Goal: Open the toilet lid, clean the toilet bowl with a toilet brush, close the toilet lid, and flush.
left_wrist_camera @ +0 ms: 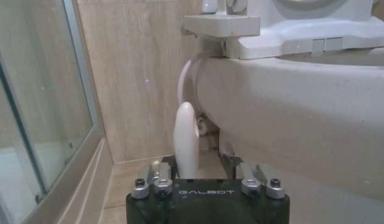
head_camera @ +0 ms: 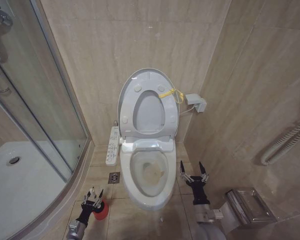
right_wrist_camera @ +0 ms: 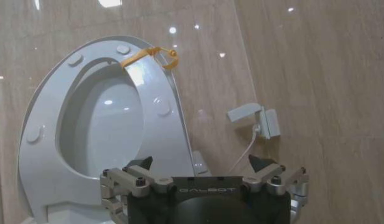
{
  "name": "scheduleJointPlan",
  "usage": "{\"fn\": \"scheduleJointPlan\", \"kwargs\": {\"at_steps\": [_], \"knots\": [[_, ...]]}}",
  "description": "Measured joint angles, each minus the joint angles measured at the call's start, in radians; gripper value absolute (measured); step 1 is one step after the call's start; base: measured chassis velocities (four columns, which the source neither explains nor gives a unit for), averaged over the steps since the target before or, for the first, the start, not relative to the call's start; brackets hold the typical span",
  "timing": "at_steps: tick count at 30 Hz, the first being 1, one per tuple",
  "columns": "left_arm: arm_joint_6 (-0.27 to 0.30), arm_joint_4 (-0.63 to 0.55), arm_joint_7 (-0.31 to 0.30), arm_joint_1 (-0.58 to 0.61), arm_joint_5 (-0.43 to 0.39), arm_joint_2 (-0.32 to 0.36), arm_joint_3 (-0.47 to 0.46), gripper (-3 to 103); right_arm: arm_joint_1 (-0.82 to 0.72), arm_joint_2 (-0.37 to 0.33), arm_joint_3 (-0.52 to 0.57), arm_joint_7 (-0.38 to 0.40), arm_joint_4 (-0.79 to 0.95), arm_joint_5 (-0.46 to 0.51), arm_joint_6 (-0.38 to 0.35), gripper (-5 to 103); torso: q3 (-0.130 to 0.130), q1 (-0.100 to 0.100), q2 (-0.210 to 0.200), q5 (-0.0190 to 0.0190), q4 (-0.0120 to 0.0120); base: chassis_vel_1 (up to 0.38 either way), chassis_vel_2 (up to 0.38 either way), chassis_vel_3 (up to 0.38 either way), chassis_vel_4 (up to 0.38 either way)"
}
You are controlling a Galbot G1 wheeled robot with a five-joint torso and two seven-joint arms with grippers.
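- The toilet lid (head_camera: 126, 97) stands raised against the tiled wall, with the ring seat (head_camera: 166, 107) lifted against it; round bumpers show on the undersides, and a yellow tie (head_camera: 169, 93) loops around the raised parts' upper edge.
- The toilet bowl (head_camera: 162, 192) lies open below, its inside tinted beige.
- The toilet brush (left_wrist_camera: 185, 135) stands upright in its small red holder (head_camera: 102, 211) on the floor to the left of the bowl, its slim white handle rising between the fingers of the left tool (head_camera: 94, 195).
- That left tool sits around the handle (whether its fingers press the handle cannot be told).
- The right tool (head_camera: 192, 172) hovers just right of the bowl, fingers spread wide and holding nothing.
- A long white button panel (head_camera: 112, 146) hangs beside the bowl.
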Motion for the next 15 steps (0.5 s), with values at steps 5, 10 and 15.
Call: {"fn": "scheduleJointPlan", "kwargs": {"at_steps": [5,10,15], "knots": [[0.002,-0.011,-0.002,0.011,-0.002,0.005,-0.002,39,0.001,0.005,-0.001,0.0,0.0,-0.005,0.0,100,0.0,0.0,0.0,0.0,0.0,0.0,0.0,0.0,0.0],[0.005,-0.027,-0.002,0.019,-0.008,0.011,-0.002,39,0.005,0.011,-0.004,0.0,-0.003,-0.011,-0.001,100,0.0,0.0,0.0,0.0,0.0,0.0,0.0,0.0,0.0],[0.013,-0.069,-0.003,0.04,-0.019,0.016,-0.001,20,0.007,0.012,-0.005,0.0,-0.007,-0.014,-0.001,100,0.0,0.0,0.0,-0.0001,-0.0001,0.0,0.0,0.0,0.0]]}}
